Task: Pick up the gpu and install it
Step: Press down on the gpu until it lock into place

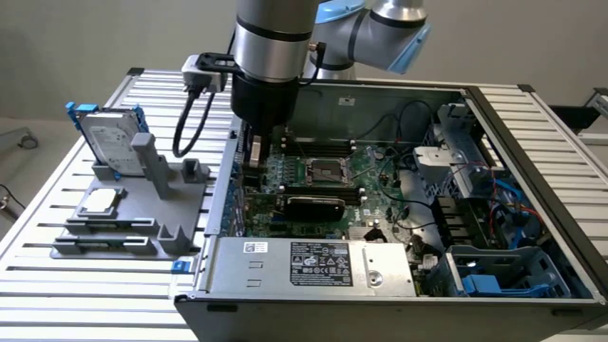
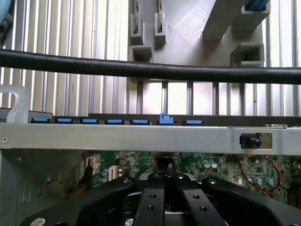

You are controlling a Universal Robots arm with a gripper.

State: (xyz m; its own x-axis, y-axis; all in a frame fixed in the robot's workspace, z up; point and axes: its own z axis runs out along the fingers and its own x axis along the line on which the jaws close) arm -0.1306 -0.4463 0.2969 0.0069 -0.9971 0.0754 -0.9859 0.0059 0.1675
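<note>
Inside the computer case (image 1: pixel 532 235), the closed tool (image 2: pixel 164 197) hovers beside the black-coolered gpu (image 1: pixel 312 207).

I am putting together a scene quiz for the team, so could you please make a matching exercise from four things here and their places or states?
Column one:
1. hard drive
2. square chip
3. power supply
4. gripper

Column two:
A. lying flat on the grey holder
B. shut, down inside the computer case over the green board
C. standing upright in the grey holder
D. silver box with its label facing up, inside the case

Pairs: 1-C, 2-A, 3-D, 4-B
</note>
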